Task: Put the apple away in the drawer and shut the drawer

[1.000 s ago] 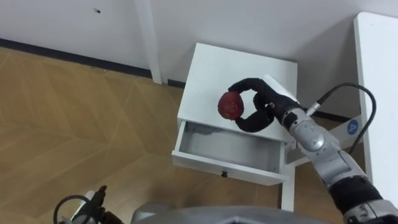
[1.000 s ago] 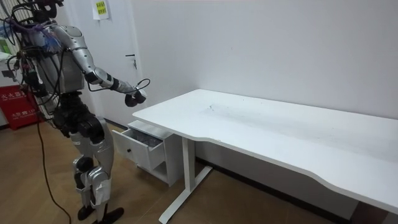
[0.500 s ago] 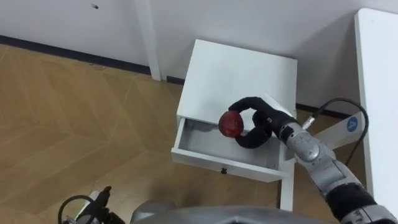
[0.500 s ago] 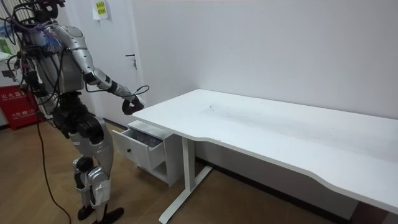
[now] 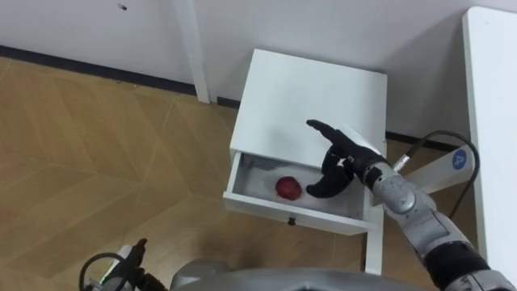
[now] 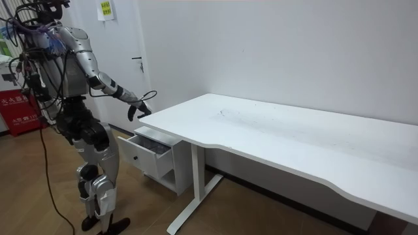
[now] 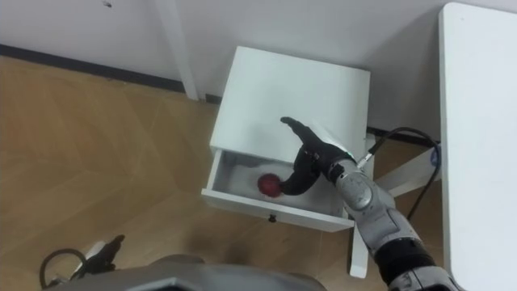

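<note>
Apple [image 5: 288,187] lies in the open drawer [image 5: 266,212], left of its middle, touching no hand. At the eye view's lower left edge the left hand [image 5: 128,260] shows dimly; whether it is open cannot be told. The drawer juts from a white cabinet [image 5: 307,93] by the wall. Just right of the apple, the right hand [image 5: 338,160] hovers over the drawer, fingers spread and loosely bent, holding nothing. A white desk [image 5: 494,121] stands furthest right.
</note>
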`<state>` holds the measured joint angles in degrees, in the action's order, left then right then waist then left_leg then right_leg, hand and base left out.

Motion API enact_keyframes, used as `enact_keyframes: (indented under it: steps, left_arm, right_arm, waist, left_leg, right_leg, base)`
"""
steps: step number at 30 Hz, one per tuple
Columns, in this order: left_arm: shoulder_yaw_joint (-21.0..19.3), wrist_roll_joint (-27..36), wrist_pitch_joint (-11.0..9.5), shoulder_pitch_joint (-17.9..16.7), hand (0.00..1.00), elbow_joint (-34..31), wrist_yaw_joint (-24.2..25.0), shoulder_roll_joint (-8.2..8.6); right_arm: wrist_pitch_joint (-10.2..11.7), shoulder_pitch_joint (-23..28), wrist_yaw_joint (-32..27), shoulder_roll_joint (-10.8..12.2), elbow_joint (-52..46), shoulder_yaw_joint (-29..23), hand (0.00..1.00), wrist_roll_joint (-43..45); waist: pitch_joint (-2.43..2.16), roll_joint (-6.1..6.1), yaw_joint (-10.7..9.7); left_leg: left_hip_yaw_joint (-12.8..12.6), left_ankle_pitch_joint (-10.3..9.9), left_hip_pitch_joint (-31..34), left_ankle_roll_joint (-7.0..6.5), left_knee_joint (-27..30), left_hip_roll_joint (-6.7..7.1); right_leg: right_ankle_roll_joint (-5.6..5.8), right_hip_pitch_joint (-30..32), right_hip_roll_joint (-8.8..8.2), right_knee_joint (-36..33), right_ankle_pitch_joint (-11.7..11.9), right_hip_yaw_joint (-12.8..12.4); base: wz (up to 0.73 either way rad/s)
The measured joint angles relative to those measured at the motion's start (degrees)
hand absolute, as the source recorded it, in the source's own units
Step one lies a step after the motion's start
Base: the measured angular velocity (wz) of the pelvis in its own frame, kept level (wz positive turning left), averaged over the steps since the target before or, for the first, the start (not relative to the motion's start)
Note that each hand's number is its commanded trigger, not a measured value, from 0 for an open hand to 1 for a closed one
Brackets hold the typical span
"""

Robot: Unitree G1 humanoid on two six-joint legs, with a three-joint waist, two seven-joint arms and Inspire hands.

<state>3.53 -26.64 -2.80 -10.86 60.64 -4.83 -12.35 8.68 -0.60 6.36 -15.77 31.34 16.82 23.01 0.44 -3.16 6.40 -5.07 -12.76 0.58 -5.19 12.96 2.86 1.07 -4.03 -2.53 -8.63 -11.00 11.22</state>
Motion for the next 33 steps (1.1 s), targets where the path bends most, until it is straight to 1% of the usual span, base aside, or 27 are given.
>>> enact_keyframes:
  steps: [5,8,9,10,11,12,13,14,15,16,17,18,19,20,21,22,23,24,25,26,27,28,29,30,31,32,33]
  left_arm:
    - [0.1,0.1,0.0,0.0,0.0,0.0,0.0,0.01]
    - [0.2,0.2,0.1,-0.1,0.0,0.1,0.0,0.02]
    - [0.2,0.2,0.2,-0.2,0.0,0.5,-0.1,0.11]
    - [0.2,0.2,0.3,-0.2,0.0,0.9,-0.5,0.31]
    - [0.1,0.3,0.3,-0.3,0.0,0.9,-0.8,0.41]
    - [-0.2,0.5,0.2,-0.3,0.0,0.9,-1.3,0.69]
    - [-1.3,0.8,0.2,-0.4,0.0,1.0,-1.5,1.23]
    - [-2.2,0.9,0.2,-0.4,0.0,1.0,-1.5,1.58]
    - [-3.8,1.2,0.1,-0.5,0.0,1.0,-1.5,2.16]
    - [-4.9,1.2,0.0,-0.6,0.0,1.3,-1.5,2.52]
    - [-5.1,1.2,0.0,-0.7,0.0,1.3,-1.5,2.54]
    - [-5.7,1.1,0.0,-0.6,0.0,1.4,-1.3,2.23]
    - [-6.4,1.2,0.0,-0.4,0.0,2.0,-1.3,2.07]
    - [-6.8,1.2,0.0,0.4,0.0,3.3,-1.3,2.06]
    - [-6.8,1.3,0.0,0.7,0.0,3.7,-1.2,1.92]
    - [-6.9,1.6,0.0,1.3,0.0,4.9,-1.3,1.55]
    - [-6.9,2.3,0.1,1.4,0.0,5.7,-1.2,1.44]
    - [-7.2,3.3,0.8,2.3,0.0,6.2,-1.2,1.2]
    - [-7.9,4.6,1.7,2.5,0.0,6.0,-1.3,0.79]
    - [-8.0,4.9,2.1,2.4,0.0,6.0,-1.4,0.43]
    - [-8.0,4.9,3.0,1.9,0.0,6.0,-1.5,-0.11]
    - [-8.0,4.9,3.2,1.3,0.0,6.1,-2.0,-0.17]
    - [-8.0,4.8,3.2,1.0,0.0,6.0,-2.1,-0.13]
    - [-8.0,4.8,3.1,0.3,0.0,5.4,-2.1,-0.12]
    - [-8.0,5.1,3.2,-1.0,0.0,4.8,-2.3,-0.4]
    - [-8.1,5.5,3.3,-1.5,0.0,4.7,-2.4,-0.52]
    - [-8.3,6.0,3.8,-2.0,0.0,4.4,-2.5,-0.62]
  right_arm:
    - [0.0,1.2,-0.2,0.0,0.2,0.0,0.0,-0.4]
    - [0.0,1.4,-0.3,0.0,2.4,-0.1,0.0,-1.2]
    - [0.1,1.4,-0.7,0.1,3.6,-0.1,0.0,-2.6]
    - [0.3,1.3,-1.5,0.2,5.7,-0.4,0.0,-4.7]
    - [0.6,1.3,-2.0,0.3,7.4,-0.8,0.0,-5.9]
    - [0.8,1.3,-2.7,0.9,11.1,-2.6,0.0,-8.1]
    - [0.5,1.5,-3.4,1.6,13.7,-5.5,0.0,-9.0]
    - [0.2,1.9,-4.0,1.8,14.1,-7.0,0.0,-9.2]
    - [0.4,2.5,-5.3,2.1,15.8,-9.6,0.0,-10.3]
    - [0.4,3.4,-6.8,2.2,18.3,-12.4,0.0,-11.9]
    - [0.1,4.0,-7.5,2.2,19.1,-13.9,0.0,-12.3]
    - [0.0,5.8,-9.1,2.1,20.8,-16.5,0.0,-14.5]
    - [0.1,7.5,-10.6,1.7,23.7,-18.9,0.0,-16.8]
    - [-0.1,8.4,-12.3,0.9,27.6,-20.8,0.0,-18.2]
    - [-0.1,8.6,-13.1,0.5,29.1,-21.4,0.0,-18.5]
    - [-0.1,9.1,-14.1,0.0,31.1,-22.4,0.0,-19.0]
    - [-0.1,9.4,-14.6,-0.2,32.1,-22.6,0.0,-19.1]
    - [0.0,10.3,-15.3,-0.4,33.5,-22.4,0.0,-20.1]
    - [0.0,11.1,-15.5,-0.2,35.4,-21.9,0.0,-20.8]
    - [-0.3,11.2,-15.5,0.0,36.4,-21.7,0.0,-20.8]
    - [-1.1,11.5,-15.5,0.2,37.5,-20.5,0.0,-21.0]
    - [-2.1,11.5,-15.5,0.3,37.9,-20.4,0.0,-21.0]
    - [-2.5,11.5,-15.5,0.3,38.0,-20.4,0.0,-20.9]
    - [-3.1,11.4,-15.5,0.4,38.5,-20.4,0.0,-21.0]
    - [-3.7,11.4,-15.5,0.6,38.5,-20.4,0.0,-21.0]
    - [-3.8,11.4,-15.5,0.6,38.5,-20.4,0.0,-20.9]
    - [-3.9,11.4,-15.5,0.6,38.5,-20.4,0.0,-20.8]
  waist:
    - [-0.04,0.03,-0.1]
    - [-0.1,0.2,0.0]
    - [0.02,0.41,0.2]
    - [0.09,0.58,-0.3]
    - [0.08,0.62,-0.3]
    - [0.02,0.66,-0.4]
    - [-0.01,0.8,-0.5]
    - [0.0,0.89,-0.6]
    - [-0.04,1.17,-1.6]
    - [-0.06,1.72,-2.5]
    - [-0.14,2.04,-2.9]
    - [-0.16,1.74,-3.7]
    - [-0.3,2.16,-4.7]
    - [-0.53,3.0,-5.3]
    - [-0.41,3.67,-5.4]
    - [-0.19,4.96,-5.5]
    - [-0.09,5.93,-5.8]
    - [0.61,7.34,-6.7]
    - [0.89,8.79,-7.0]
    - [0.91,9.0,-7.5]
    - [0.89,8.54,-8.4]
    - [0.87,7.98,-9.3]
    - [0.86,7.88,-9.5]
    - [0.82,7.61,-9.6]
    - [0.64,6.51,-9.5]
    - [0.64,5.88,-9.4]
    - [0.51,4.63,-8.6]
  left_leg:
    - [0.0,0.0,-0.2,0.0,-0.1,0.01]
    - [-0.2,0.0,-0.3,0.0,-0.1,0.01]
    - [-0.4,0.0,-0.5,0.0,-0.1,0.0]
    - [-0.4,0.0,-1.0,0.0,-0.2,0.0]
    - [-0.4,0.0,-1.0,0.0,-0.2,0.0]
    - [-0.4,0.0,-1.2,-0.01,-0.2,0.02]
    - [-0.4,0.0,-1.1,-0.04,0.1,0.04]
    - [-0.4,-0.1,-0.8,-0.1,0.5,0.04]
    - [-0.7,-0.1,-0.1,-0.15,1.2,0.0]
    - [-1.5,-0.1,0.1,-0.18,1.7,0.12]
    - [-1.8,0.0,0.0,-0.32,1.7,0.02]
    - [-2.7,0.2,-0.3,-0.89,1.8,0.24]
    - [-3.2,-0.3,-0.3,-2.13,2.7,0.76]
    - [-3.6,-0.9,0.0,-3.11,4.4,0.36]
    - [-4.2,-1.3,0.2,-3.72,5.4,-0.11]
    - [-4.5,-2.2,1.4,-4.67,7.3,-0.78]
    - [-4.3,-2.3,2.1,-4.59,8.1,-1.51]
    - [-4.2,-2.3,2.9,-4.5,8.6,-3.43]
    - [-4.0,-2.5,3.2,-4.24,8.7,-4.63]
    - [-3.8,-2.7,3.2,-3.77,8.9,-4.78]
    - [-3.4,-3.5,3.5,-3.98,10.1,-4.16]
    - [-3.3,-4.5,4.1,-4.25,11.9,-3.44]
    - [-3.2,-4.8,4.4,-4.34,12.6,-3.11]
    - [-3.1,-5.0,4.8,-4.42,13.3,-2.54]
    - [-3.1,-5.0,4.9,-4.36,13.1,-1.54]
    - [-3.1,-4.8,5.0,-4.18,13.0,-1.09]
    - [-3.5,-4.4,5.1,-3.64,12.7,-0.66]
  right_leg:
    - [0.0,-0.2,0.0,0.0,0.0,-0.1]
    - [0.0,-0.5,-0.03,0.0,0.0,-0.2]
    - [0.0,-0.7,-0.07,0.0,0.0,-0.2]
    - [0.01,-1.0,-0.15,0.0,0.0,0.0]
    - [0.01,-1.1,-0.16,-0.1,0.0,0.1]
    - [0.01,-1.1,-0.22,-0.2,0.0,0.1]
    - [0.03,-0.8,-0.29,-0.7,0.0,0.1]
    - [0.16,-0.5,-0.44,-1.7,-0.2,0.3]
    - [0.43,1.4,-0.81,-5.3,-0.7,0.8]
    - [0.97,4.5,-1.34,-11.8,-1.1,0.2]
    - [1.05,6.9,-1.72,-16.7,-1.1,-0.2]
    - [1.3,12.7,-3.34,-28.8,-0.2,-0.4]
    - [1.95,19.3,-4.65,-40.0,4.5,-2.3]
    - [3.98,26.1,-4.52,-49.8,14.7,-5.5]
    - [4.44,30.0,-4.06,-55.3,18.5,-6.9]
    - [2.96,39.3,-3.39,-70.5,16.2,-8.3]
    - [1.66,43.3,-2.68,-78.3,14.1,-8.1]
    - [0.42,49.6,-1.72,-90.3,10.7,-6.8]
    - [0.52,53.8,-1.38,-97.1,8.6,-6.4]
    - [0.78,55.0,-1.61,-98.8,7.9,-6.7]
    - [1.28,54.9,-2.69,-98.7,6.8,-8.1]
    - [1.67,51.9,-4.05,-94.0,6.4,-9.6]
    - [1.73,49.3,-4.53,-89.8,6.3,-9.7]
    - [2.28,42.5,-4.73,-77.2,6.2,-9.6]
    - [2.92,34.9,-5.38,-63.1,5.8,-9.2]
    - [3.3,31.0,-5.35,-56.4,5.4,-9.0]
    - [3.62,23.8,-5.21,-43.4,4.4,-7.7]
  base:
    - [0.0]
    - [-0.03]
    - [-0.05]
    - [0.0]
    - [0.0]
    - [0.04]
    - [0.0]
    - [0.04]
    - [0.06]
    - [0.09]
    - [0.1]
    - [0.16]
    - [0.15]
    - [0.0]
    - [-0.27]
    - [-0.36]
    - [-0.31]
    - [-0.21]
    - [-0.13]
    - [-0.06]
    - [0.08]
    - [0.14]
    - [0.18]
    - [0.13]
    - [0.11]
    - [0.05]
    - [-0.09]
